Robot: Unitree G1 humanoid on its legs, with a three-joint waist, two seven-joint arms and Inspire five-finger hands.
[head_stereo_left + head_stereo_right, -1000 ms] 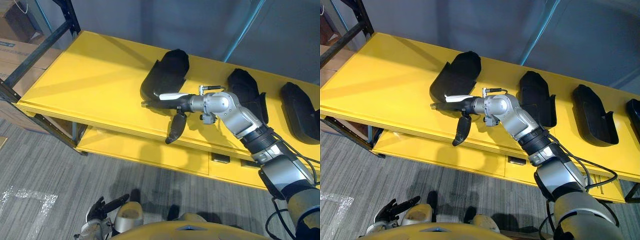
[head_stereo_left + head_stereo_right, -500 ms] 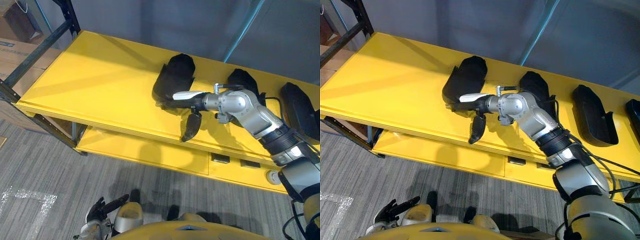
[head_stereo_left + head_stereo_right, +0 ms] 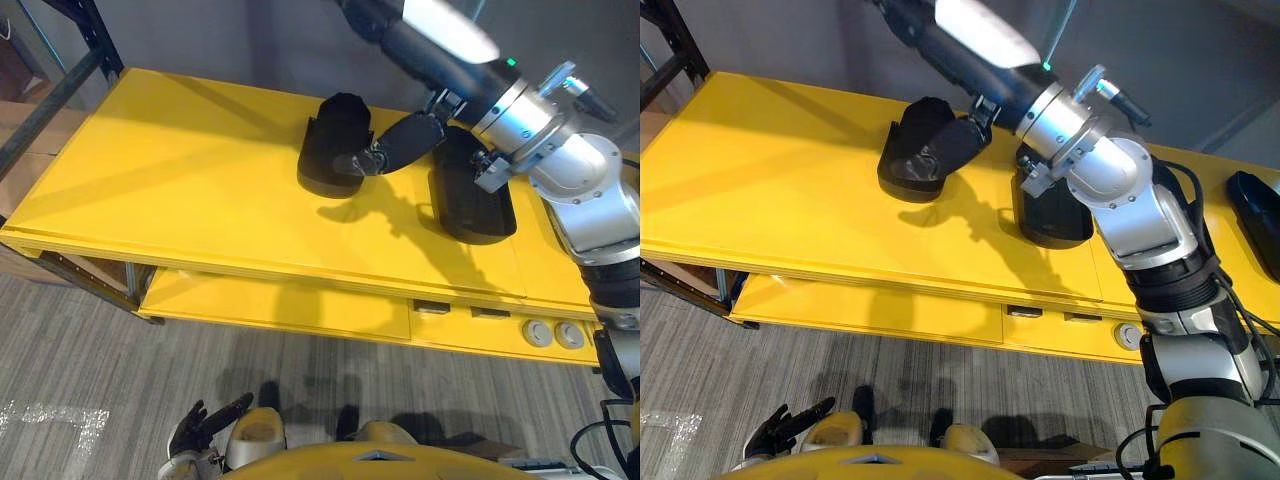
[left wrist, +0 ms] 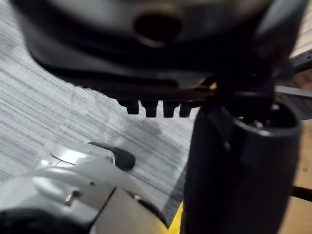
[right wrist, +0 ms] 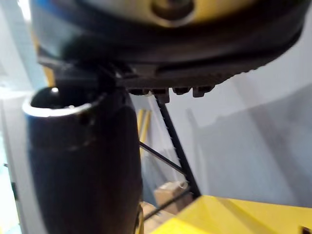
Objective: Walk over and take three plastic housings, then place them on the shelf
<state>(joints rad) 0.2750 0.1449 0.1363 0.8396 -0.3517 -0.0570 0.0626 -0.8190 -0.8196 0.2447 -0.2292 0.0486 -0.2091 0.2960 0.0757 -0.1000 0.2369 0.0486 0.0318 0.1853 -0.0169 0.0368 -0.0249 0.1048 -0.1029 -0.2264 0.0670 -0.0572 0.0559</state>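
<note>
Right hand (image 3: 420,60) has let go and swung up off the left housing (image 3: 335,150), fingers loose and empty, so it's parked on the shelf (image 3: 180,170) beside the 2nd housing (image 3: 470,195); looks placed, left hand (image 3: 205,430) idle, fingers relaxed.

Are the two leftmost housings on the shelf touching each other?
Apart. The left eye view shows a bare strip of yellow shelf between the left housing and the right housing.

The left robot hand (image 4: 146,58) hangs above grey striped carpet (image 4: 48,112).
</note>
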